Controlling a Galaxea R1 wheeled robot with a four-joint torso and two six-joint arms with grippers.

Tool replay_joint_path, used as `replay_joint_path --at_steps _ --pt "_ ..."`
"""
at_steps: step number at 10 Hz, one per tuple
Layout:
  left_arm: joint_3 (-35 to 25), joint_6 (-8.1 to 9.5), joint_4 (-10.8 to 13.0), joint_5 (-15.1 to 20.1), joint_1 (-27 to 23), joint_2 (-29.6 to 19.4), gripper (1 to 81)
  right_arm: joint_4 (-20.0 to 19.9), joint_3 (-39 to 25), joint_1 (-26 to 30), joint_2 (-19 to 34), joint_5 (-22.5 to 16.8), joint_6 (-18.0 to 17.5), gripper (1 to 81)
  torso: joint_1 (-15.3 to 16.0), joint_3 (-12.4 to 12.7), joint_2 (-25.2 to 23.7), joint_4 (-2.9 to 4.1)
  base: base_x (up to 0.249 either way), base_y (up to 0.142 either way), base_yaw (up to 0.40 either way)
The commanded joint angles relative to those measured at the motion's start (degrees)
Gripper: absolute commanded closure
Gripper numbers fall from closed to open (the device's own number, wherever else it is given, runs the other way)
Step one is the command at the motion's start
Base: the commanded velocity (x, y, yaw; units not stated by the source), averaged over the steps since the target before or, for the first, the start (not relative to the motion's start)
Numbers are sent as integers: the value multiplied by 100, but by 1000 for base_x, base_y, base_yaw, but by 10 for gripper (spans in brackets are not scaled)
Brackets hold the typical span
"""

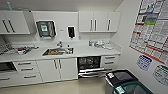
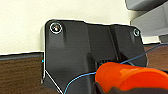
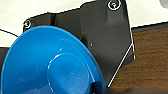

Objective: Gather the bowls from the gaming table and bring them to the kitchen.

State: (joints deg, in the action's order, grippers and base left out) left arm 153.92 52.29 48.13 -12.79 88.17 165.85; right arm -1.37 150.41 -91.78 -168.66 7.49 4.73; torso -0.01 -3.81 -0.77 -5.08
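Right wrist view: a blue bowl (image 3: 50, 65) sits close against the right arm's dark plate, its hollow facing the camera, nothing visible inside. Whether the right jaws are clamped on it I cannot tell. In the left wrist view an orange rounded thing (image 2: 130, 76) lies at the left arm's plate, perhaps a second bowl seen from the side; contents hidden, state of the left jaws likewise not readable.

Head view: the kitchen lies ahead, with white cabinets (image 1: 98, 21), a white tabletop (image 1: 85, 51) and a steel sink (image 1: 58, 51) holding some items, too blurred to name. A dish rack (image 1: 11, 48) stands toward one end of the tabletop. Below, the dishwasher (image 1: 88, 65) stands open, racks partly loaded. Two bins (image 1: 122, 76) stand near it on the floor.

Judgement: carrying step, near its end. The next move calls for closing on the tabletop and picking a bare spot or the sink.
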Motion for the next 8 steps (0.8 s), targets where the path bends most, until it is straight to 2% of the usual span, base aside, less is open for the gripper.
replay_joint_path --at_steps 1,8 --pt "-11 -25 -22 163 -217 -52 811 57 -66 199 -4 -309 19 811 1 0 0 0 122 0 0" --pt "-11 -25 -23 163 -217 -61 811 57 -65 209 -4 -309 19 811 1 0 0 0 116 0 0"
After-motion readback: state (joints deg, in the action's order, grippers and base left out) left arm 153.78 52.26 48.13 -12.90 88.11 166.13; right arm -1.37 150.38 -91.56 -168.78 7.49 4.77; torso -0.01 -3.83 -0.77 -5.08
